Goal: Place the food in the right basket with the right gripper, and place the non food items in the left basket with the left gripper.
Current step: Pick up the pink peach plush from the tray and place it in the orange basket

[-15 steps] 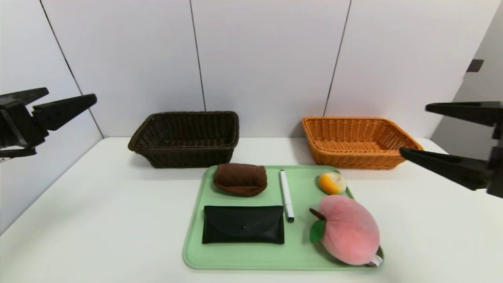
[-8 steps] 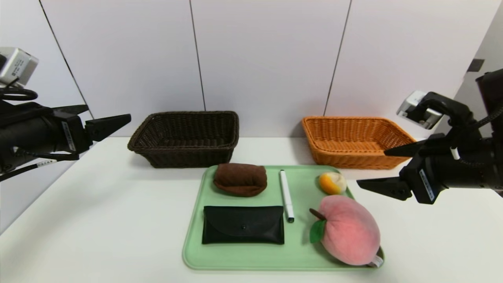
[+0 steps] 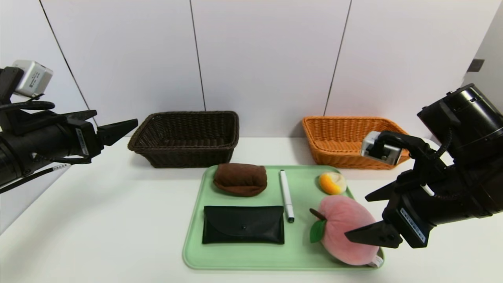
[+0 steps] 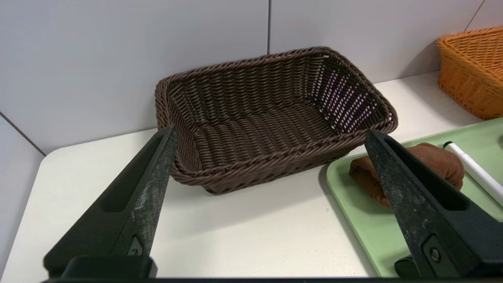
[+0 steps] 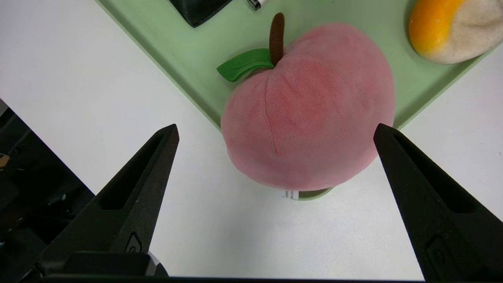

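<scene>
Right gripper (image 3: 367,214) hangs just above the near-right corner of the green tray (image 3: 196,220), fingers spread wide, nothing held, aimed down at the plush peach (image 3: 344,226). The peach sits on that corner, bulging over the tray's rim, stem and leaf pointing left. It looks soft, light and squashy, with grippy fabric and no breakage risk. Best hold is probably across the widest part of the body, one finger each side, as the right wrist view already frames it; the leaf and stem are too floppy. It is wide, so the fingers likely need their full spread and should squeeze in deep.

The small orange-and-white piece (image 3: 332,183) lies farther back on the tray, near the orange basket (image 3: 353,157).

Left gripper (image 3: 106,124) hovers at the far left, fingers apart and empty, facing the dark brown basket (image 3: 184,155). Both baskets look empty. Brown cloth bundle (image 3: 240,179), marker pen (image 3: 286,194) and black pouch (image 3: 243,225) lie untouched on the tray.
</scene>
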Controlling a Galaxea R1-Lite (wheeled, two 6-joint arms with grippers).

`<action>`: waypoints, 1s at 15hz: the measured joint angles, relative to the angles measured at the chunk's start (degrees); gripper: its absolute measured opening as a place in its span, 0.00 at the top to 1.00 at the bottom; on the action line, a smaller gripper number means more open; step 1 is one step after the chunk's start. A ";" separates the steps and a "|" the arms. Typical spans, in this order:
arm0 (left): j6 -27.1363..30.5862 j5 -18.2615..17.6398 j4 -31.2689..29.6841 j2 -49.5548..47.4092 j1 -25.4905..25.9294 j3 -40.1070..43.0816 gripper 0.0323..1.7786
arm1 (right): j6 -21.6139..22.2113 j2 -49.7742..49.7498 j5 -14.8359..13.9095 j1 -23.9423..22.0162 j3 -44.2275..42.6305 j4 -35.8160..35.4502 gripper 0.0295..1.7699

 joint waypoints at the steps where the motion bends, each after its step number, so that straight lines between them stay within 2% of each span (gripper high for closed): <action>1: -0.02 -0.02 0.00 0.05 0.00 0.55 0.05 | -0.09 0.77 0.02 0.13 0.00 -0.05 0.03; 15: -0.24 0.06 -0.44 0.35 0.11 2.74 0.05 | -1.41 9.16 -1.02 -2.85 2.34 -4.75 0.03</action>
